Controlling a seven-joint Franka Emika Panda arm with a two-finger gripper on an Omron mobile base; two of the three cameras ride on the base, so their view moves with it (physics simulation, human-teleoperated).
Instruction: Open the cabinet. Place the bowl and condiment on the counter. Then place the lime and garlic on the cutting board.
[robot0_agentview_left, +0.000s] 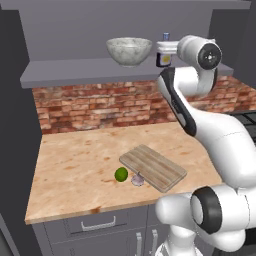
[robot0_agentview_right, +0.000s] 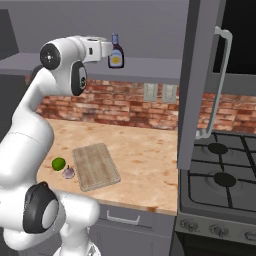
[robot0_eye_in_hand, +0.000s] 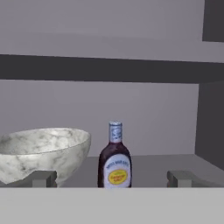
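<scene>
The cabinet (robot0_agentview_right: 200, 75) stood open, its right door (robot0_agentview_right: 197, 100) swung out toward the stove (robot0_agentview_right: 225, 185) with the silver bar handle (robot0_agentview_right: 216, 85) facing into the room. On the bottom shelf (robot0_agentview_left: 75, 70) inside, the bowl (robot0_agentview_left: 129, 51) and the bottle (robot0_agentview_right: 116, 52) stood upright side by side, the bowl to the left and the bottle just beside it; whether they touched could not be told. The arm reached up to shelf height, and the gripper (robot0_eye_in_hand: 112, 179) pointed straight at the bottle with its jaws spread wide apart, one fingertip (robot0_eye_in_hand: 41, 178) in front of the bowl's lower edge and the other off to the bottle's right, holding nothing. In the hand view the bottle sat about midway between the two fingertips, seemingly a little beyond them, so the jaws appeared to be lined up on it rather than closed around it. Down on the counter (robot0_agentview_left: 75, 170) the cutting board (robot0_agentview_left: 153, 167) lay flat and at an angle near the front edge. The lime (robot0_agentview_left: 121, 174) and the garlic (robot0_agentview_left: 137, 180) rested on the counter, side by side just off the board's left corner, the garlic nearer the board, neither of them on it. A brick backsplash (robot0_agentview_left: 100, 107) ran behind the counter, and grey drawers (robot0_agentview_left: 95, 225) sat below it.
</scene>
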